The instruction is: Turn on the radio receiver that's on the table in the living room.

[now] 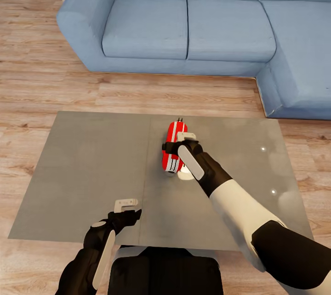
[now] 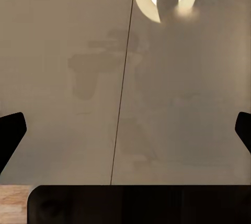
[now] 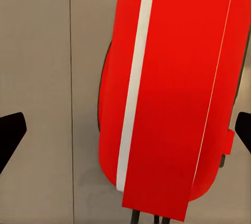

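Blue sofa point(image 1: 193, 24) beyond table point(image 1: 92, 166); right tool point(image 1: 183, 141) over radio receiver point(image 1: 174, 148)

Red radio receiver point(image 1: 174, 148) w/ white bands lies flat near centre of grey table point(image 1: 92, 171)

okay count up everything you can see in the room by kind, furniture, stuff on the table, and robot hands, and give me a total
Sofas: 1, the blue sofa
Tables: 1, the table
Radios: 1, the red radio receiver
Robot hands: 2, the left hand and the right hand
Total: 5
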